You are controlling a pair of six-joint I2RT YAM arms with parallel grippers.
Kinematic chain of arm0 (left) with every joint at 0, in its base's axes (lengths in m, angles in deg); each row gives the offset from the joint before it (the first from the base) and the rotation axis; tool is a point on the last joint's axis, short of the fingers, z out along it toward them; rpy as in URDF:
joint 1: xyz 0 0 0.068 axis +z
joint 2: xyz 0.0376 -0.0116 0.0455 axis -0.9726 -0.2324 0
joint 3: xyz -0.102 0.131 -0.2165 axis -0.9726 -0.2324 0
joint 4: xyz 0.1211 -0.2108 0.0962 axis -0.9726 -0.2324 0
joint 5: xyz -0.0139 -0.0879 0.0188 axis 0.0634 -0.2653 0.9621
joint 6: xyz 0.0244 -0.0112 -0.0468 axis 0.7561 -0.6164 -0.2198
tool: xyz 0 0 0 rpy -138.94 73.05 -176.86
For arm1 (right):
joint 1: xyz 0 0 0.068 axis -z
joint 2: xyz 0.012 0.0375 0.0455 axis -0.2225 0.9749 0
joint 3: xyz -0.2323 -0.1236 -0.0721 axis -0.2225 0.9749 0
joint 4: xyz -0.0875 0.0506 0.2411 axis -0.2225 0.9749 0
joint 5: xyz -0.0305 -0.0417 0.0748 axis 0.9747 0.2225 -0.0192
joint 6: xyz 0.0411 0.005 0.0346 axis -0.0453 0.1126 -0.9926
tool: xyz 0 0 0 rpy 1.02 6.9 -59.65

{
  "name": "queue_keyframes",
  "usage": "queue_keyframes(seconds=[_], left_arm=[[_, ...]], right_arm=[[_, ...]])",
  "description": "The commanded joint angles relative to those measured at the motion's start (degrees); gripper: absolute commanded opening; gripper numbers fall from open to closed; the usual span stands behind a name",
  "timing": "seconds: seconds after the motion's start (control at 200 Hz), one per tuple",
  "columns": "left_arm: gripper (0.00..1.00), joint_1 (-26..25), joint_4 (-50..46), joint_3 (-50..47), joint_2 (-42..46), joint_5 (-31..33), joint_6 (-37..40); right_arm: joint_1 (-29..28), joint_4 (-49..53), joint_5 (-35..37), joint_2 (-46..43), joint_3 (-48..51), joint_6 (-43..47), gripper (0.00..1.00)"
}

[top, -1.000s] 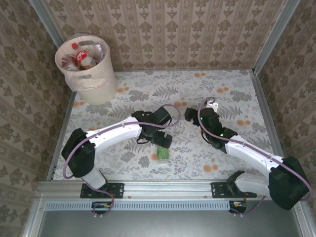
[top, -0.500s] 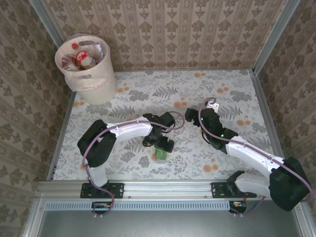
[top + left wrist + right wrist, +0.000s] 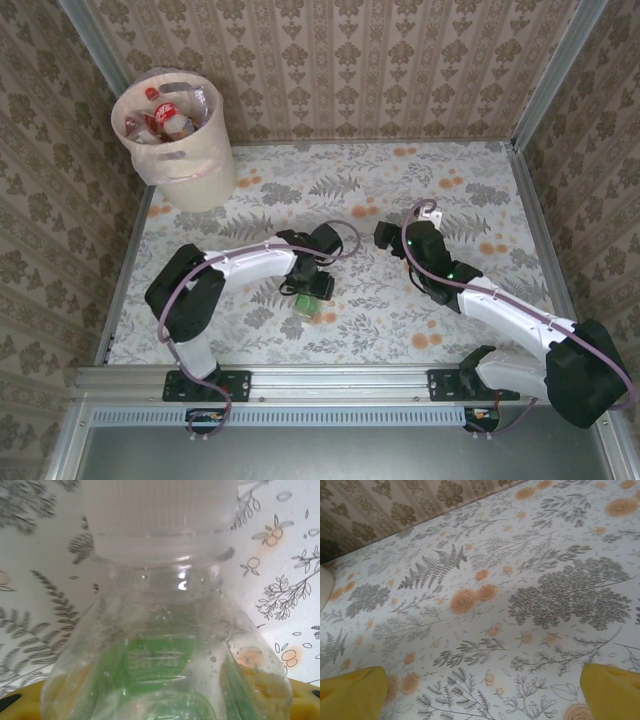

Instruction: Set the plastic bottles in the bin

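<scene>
A small clear plastic bottle [image 3: 165, 645] with a white cap and a green label lies between the yellow fingers [image 3: 20, 702] of my left gripper [image 3: 160, 702], which is closing on its body. From above, that bottle [image 3: 304, 306] sits at the table's near middle, just under the left gripper [image 3: 310, 288]. My right gripper [image 3: 384, 233] hovers over the table's centre right; in its wrist view it [image 3: 480, 692] stands open with bare tabletop between the fingers. The pale beige bin [image 3: 190, 160] stands at the far left corner and holds several bottles [image 3: 165, 120].
The flowered tabletop [image 3: 400, 180] is fenced by patterned walls on three sides. A metal rail [image 3: 330, 380] runs along the near edge by the arm bases. Both arms lie across the near half of the table.
The left gripper has come down round the green-labelled bottle and shifted a little to the left with it. The right arm has stayed still.
</scene>
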Motion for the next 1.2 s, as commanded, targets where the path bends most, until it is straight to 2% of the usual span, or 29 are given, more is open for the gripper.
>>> queue_keyframes(seconds=[0.0,0.185,0.495,0.695,0.94,1.0,1.095,1.195], left_arm=[[0.58,2.0,2.5,-1.9,4.0,2.2,1.3],[0.55,6.3,5.6,-4.2,8.2,3.3,2.1],[0.53,13.7,8.8,-2.4,13.9,5.5,5.5],[0.53,18.7,12.3,-0.3,17.3,6.6,7.5],[0.52,23.6,16.5,5.1,20.8,12.1,10.7],[0.52,26.7,19.1,6.3,21.6,13.5,10.8],[0.53,30.0,22.1,10.5,21.2,12.0,12.3],[0.52,32.9,19.6,18.2,18.5,11.5,14.9]], right_arm=[[0.2,-5.7,-3.9,-0.5,0.9,2.2,1.0],[-0.1,-10.5,-11.5,1.5,-0.4,6.1,1.0],[-3.2,-14.2,-18.7,7.5,-6.3,12.9,1.0],[-4.4,-15.7,-19.5,11.1,-10.1,12.8,1.0],[-4.9,-15.9,-18.2,12.7,-12.7,11.5,1.0],[-4.9,-15.3,-17.5,13.0,-13.4,11.1,1.0],[-4.9,-14.0,-17.3,13.6,-14.6,11.0,1.0],[-4.9,-13.4,-17.2,13.6,-15.5,11.2,1.0]])
